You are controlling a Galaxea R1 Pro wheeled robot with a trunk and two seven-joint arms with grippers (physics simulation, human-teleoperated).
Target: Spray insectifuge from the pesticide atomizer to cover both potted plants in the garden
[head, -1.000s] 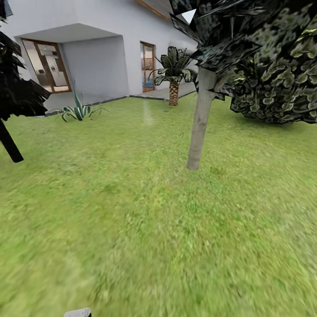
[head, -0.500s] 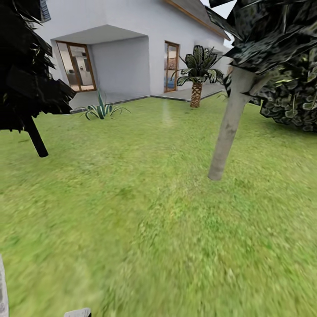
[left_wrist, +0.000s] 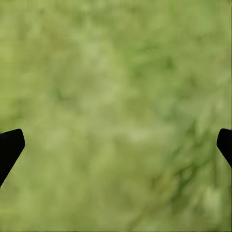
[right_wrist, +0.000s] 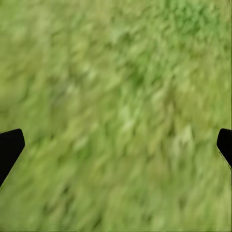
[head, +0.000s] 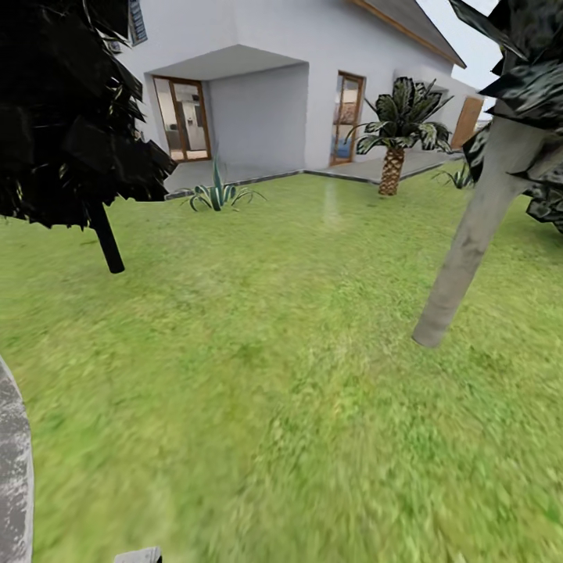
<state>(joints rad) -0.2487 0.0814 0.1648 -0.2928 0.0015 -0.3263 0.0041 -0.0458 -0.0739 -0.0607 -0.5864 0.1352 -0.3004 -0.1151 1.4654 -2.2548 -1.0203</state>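
I am on the garden lawn (head: 258,375), with grass stretching ahead to the white house (head: 313,70). The pesticide atomizer and the potted plants are out of view. My left gripper (left_wrist: 116,145) hangs open over blurred grass, its dark fingertips (left_wrist: 8,145) at the two sides of the left wrist view with nothing between them. My right gripper (right_wrist: 116,145) is open too, its fingertips (right_wrist: 8,145) wide apart above the grass and holding nothing.
A pale tree trunk (head: 465,258) leans at the right. A dark tree (head: 70,117) stands at the left. By the house grow a palm (head: 395,133) and a spiky narrow-leaved plant (head: 219,194). The grey patio's edge (head: 12,469) shows at lower left.
The whole head view has swung left, so house, palm and trunk sit further right. The dark tree fills more of the left, and the patio edge has come into view.
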